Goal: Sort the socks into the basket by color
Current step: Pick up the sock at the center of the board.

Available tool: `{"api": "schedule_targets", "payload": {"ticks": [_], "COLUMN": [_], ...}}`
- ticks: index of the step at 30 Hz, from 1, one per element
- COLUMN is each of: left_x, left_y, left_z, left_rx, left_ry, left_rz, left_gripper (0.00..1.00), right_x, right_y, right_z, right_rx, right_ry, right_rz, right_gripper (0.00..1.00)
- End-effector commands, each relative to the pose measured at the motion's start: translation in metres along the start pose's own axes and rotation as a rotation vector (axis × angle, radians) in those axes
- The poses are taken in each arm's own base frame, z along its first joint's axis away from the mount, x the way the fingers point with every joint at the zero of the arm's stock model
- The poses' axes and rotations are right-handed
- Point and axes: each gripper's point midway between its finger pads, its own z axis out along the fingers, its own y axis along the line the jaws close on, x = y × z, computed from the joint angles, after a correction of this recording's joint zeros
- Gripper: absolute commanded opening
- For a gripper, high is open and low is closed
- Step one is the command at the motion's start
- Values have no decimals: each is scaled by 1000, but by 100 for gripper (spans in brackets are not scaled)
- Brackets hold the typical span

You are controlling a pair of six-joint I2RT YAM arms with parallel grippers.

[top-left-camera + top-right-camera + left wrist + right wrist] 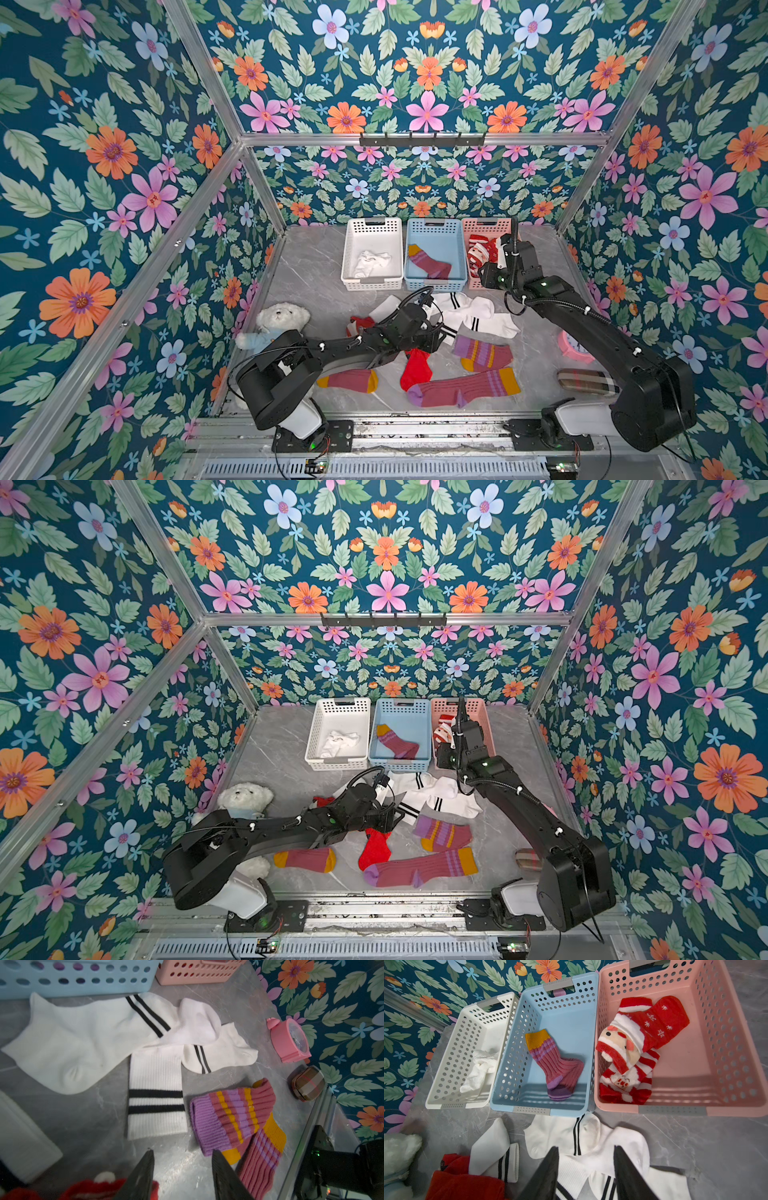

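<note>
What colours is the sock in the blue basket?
The sock is maroon, purple-striped, mustard cuff; right wrist view.

- Both top views: high at the front, looking down over the whole bench [307, 270].
- Left wrist: close above the white socks [83, 1043].
- Right wrist: close, facing the baskets [517, 1043]; shares those socks.

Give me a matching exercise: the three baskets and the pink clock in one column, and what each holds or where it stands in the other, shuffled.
Column one:
1. white basket
2. blue basket
3. pink basket
4. pink clock

Column two:
A. holds red Santa socks
B. stands on the table, outside the baskets
C. holds a crumpled white sock
D. holds one maroon striped sock

Pairs: 1-C, 2-D, 3-A, 4-B.
</note>
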Motion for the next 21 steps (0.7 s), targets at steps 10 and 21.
{"api": "schedule_targets", "payload": {"ticks": [10,21], "left_x": [20,36], "left_y": [34,-12], "left_z": [-60,-44], "left_rx": [-167,-47], "left_ry": [-69,2], "left_rz": [-40,77], "left_gripper": [52,51], "right_x": [14,17], "right_y": [-2,-5], "right_z": [3,3], "right_rx": [-17,-5], "right_ry": [20,21], "right_rz": [19,23], "right_gripper": [45,46]}}
